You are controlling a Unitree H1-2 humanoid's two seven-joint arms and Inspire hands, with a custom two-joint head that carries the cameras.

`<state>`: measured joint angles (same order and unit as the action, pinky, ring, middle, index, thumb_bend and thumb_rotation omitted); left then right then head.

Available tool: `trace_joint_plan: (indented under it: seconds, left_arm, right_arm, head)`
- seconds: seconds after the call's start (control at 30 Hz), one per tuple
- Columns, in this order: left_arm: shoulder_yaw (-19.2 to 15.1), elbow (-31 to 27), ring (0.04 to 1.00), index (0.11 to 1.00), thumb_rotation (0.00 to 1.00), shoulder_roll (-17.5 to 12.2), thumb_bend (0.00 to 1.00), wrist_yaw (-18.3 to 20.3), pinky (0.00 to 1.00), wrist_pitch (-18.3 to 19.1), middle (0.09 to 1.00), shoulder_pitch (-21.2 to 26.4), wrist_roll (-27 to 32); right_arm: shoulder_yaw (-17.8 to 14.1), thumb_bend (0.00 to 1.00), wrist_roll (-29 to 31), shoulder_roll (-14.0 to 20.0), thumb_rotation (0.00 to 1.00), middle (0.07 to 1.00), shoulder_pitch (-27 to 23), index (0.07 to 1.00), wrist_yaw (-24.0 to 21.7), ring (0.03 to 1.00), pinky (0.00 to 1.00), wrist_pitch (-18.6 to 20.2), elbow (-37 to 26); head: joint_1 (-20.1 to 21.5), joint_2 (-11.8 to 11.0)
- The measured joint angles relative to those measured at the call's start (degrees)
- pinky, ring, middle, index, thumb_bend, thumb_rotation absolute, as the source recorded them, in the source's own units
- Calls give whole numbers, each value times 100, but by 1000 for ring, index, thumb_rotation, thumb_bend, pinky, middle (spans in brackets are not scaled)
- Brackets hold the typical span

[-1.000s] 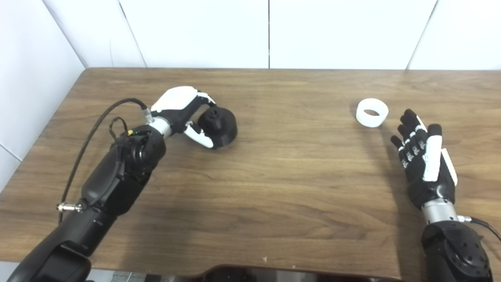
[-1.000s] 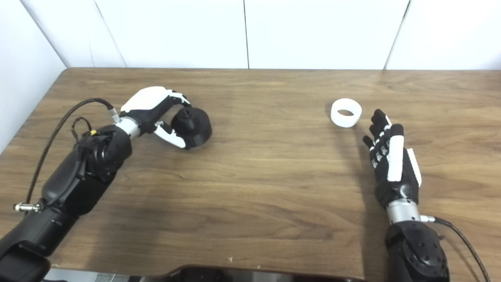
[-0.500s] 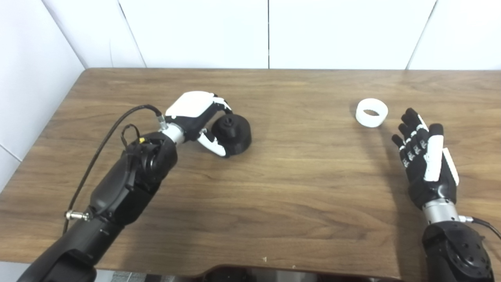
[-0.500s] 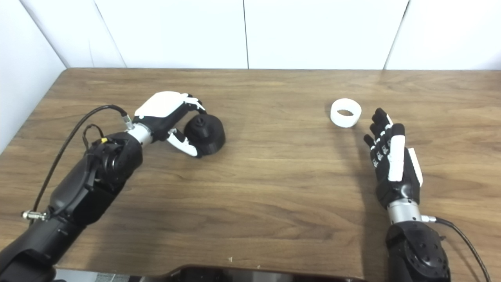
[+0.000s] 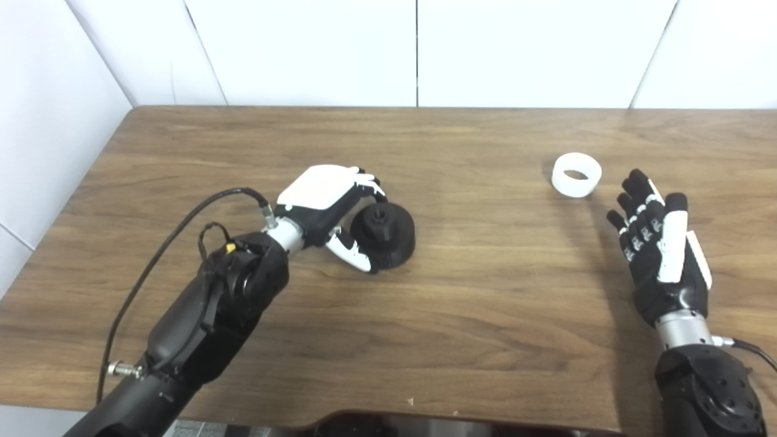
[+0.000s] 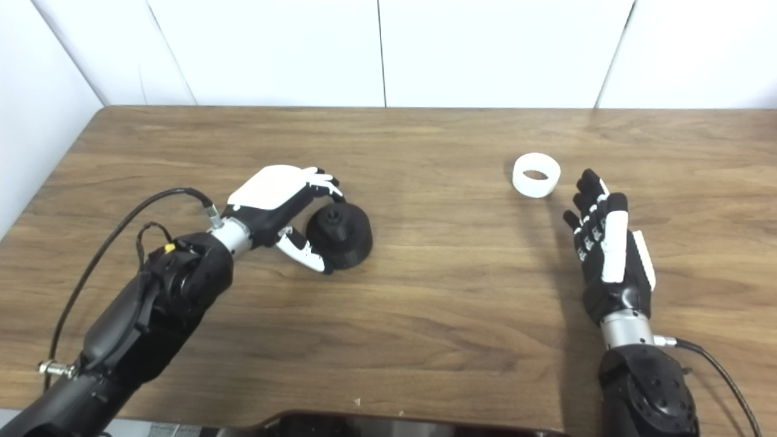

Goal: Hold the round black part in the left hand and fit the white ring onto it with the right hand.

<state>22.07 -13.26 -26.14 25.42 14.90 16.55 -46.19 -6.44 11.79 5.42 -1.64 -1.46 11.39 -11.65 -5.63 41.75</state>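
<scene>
While left hand (image 5: 331,203) clamps black part (image 5: 384,235) | right hand (image 6: 607,249) spread, empty | white ring (image 6: 536,175) apart | views agree

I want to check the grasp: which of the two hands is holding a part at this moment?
The left hand: its fingers curl around the round black part. The right hand is open, beside the white ring without touching it.
</scene>
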Motion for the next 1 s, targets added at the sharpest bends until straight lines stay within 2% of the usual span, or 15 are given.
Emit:
trace_joint_plan:
  seconds: [0.17, 0.57, 0.9, 1.0]
  left_arm:
    - [6, -157, 964, 658, 269, 22, 771, 16, 893, -164, 910, -170, -8]
    - [135, -748, 978, 661, 249, 151, 755, 274, 936, -251, 917, -549, -110]
    - [300, -1077, 971, 670, 267, 314, 770, 503, 941, -271, 914, -722, -239]
    - [349, -1120, 973, 667, 265, 344, 768, 582, 945, -377, 915, -730, -254]
  right_arm:
    - [3, 676, -4, 3, 1000, 969, 0, 948, -1, 986, 942, 40, -34]
    - [4, 678, -50, -17, 1000, 964, 2, 937, 0, 980, 934, 119, -85]
    - [8, 677, -95, -24, 1000, 963, -3, 939, 3, 982, 931, 155, -220]
    - [11, 679, -103, -25, 1000, 964, 3, 940, 4, 984, 938, 217, -229]
  head:
    - [53, 26]
    - [114, 62]
    - [149, 132]
    - [167, 149]
